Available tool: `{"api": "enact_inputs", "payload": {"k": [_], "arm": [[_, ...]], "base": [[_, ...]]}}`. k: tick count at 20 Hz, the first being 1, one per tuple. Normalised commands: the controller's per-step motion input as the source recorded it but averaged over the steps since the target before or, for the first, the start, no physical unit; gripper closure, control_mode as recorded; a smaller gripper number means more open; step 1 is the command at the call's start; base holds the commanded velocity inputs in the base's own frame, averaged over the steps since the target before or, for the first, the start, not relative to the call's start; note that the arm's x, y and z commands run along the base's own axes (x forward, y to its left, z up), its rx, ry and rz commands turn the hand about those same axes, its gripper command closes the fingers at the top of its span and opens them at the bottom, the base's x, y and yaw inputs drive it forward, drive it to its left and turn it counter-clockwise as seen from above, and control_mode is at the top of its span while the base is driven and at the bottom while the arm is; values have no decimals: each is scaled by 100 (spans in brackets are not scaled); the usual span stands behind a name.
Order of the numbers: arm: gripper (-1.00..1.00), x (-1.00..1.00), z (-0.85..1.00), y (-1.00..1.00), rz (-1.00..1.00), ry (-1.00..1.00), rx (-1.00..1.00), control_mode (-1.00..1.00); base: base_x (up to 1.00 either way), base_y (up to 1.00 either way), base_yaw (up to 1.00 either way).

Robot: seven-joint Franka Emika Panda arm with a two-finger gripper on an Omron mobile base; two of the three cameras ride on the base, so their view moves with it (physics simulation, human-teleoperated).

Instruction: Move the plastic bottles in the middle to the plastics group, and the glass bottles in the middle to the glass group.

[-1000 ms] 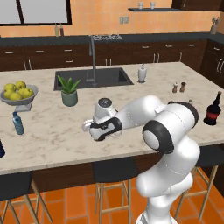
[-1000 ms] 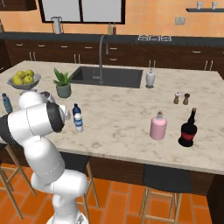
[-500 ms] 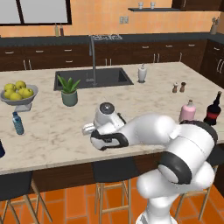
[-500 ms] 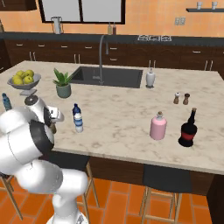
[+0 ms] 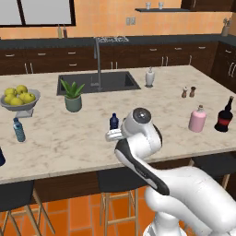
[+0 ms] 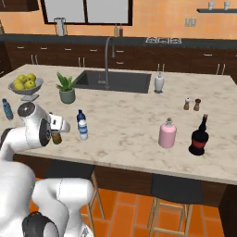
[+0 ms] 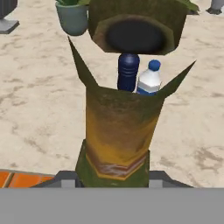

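- arm bent low over the near edge of the marble island counter (image 5: 83,138), wrist folded back toward the base, hand level with the countertop.
- gripper (image 6: 56,137) clamped on the olive-brown glass bottle (image 7: 120,131); in the hand view, bottle fills the space between the finger tips, yellowish label facing the camera, long axis running up the frame, dark round mouth at the top.
- in the right base view, a small brown part of the same bottle visible just under the hand, at the counter's front edge; tilt relative to the room cannot be told.
- counted on the counter, middle: two small plastic bottles, one clear bottle with blue cap (image 6: 82,125) and one navy blue bottle (image 5: 114,121), both upright, standing just beside each other, just beyond the hand.
- counted at the counter's right end: one squat pink bottle (image 5: 197,119) and one dark bottle with red label (image 5: 224,116), upright, near each other.
- counted at the left end: one teal-tinted water bottle (image 5: 18,130), upright, near a bowl of lemons (image 5: 18,97).
- further: one potted plant (image 5: 73,97), one sink (image 5: 99,82) with faucet, one white dispenser (image 5: 149,77), two small shakers (image 5: 188,91).
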Motion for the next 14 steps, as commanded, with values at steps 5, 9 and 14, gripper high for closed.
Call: {"api": "enact_inputs", "payload": {"k": [5,9,14], "arm": [[100,-37,39,-97,-15,-1,9,-100],[100,-4,30,-100,-19,7,9,-100],[100,1,30,-100,-14,12,3,-100]], "base": [[0,0,0],[0,0,0],[0,0,0]]}}
